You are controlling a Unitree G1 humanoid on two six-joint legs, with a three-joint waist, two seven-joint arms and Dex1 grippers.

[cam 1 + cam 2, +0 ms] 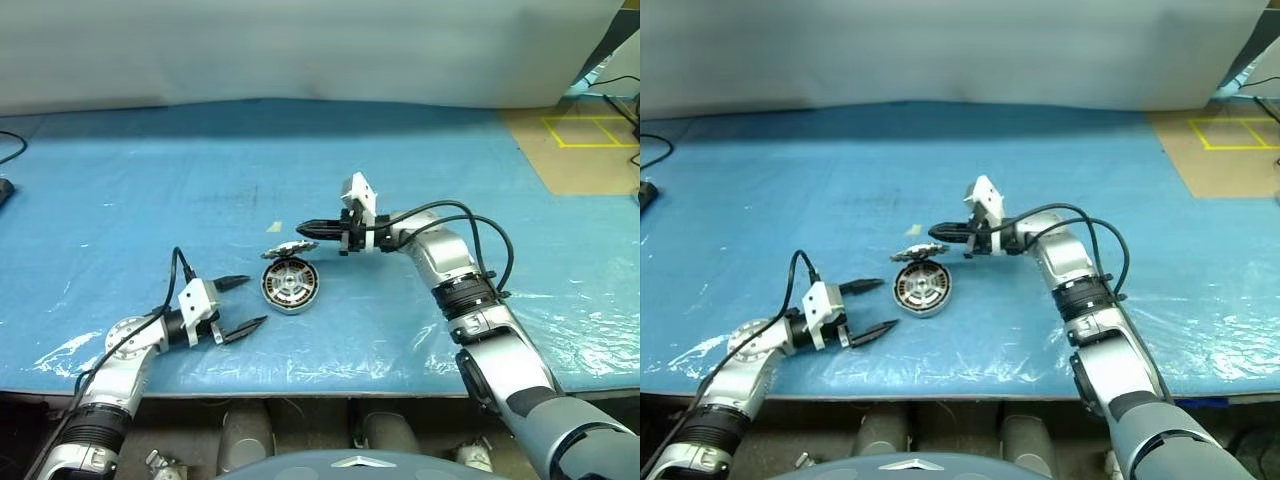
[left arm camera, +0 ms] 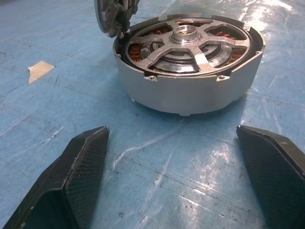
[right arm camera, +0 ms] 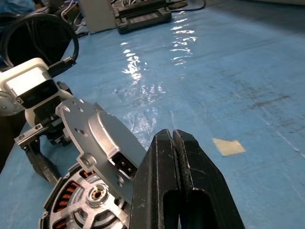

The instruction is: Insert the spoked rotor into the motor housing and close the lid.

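The motor housing, a squat grey ring with copper windings, stands on the blue table between my grippers. The spoked rotor sits inside it, hub up. The lid, silvery and toothed, leans tilted on the housing's far rim. My right gripper is shut with nothing between its fingers. Its tips hover just above and beside the lid, and I cannot tell whether they touch it. My left gripper is held open a little above the table to the housing's left, pointing at it, a short gap away.
A small scrap of beige tape lies on the blue table cover behind the housing. The table's front edge runs beneath my arms. A black cable lies at the far left.
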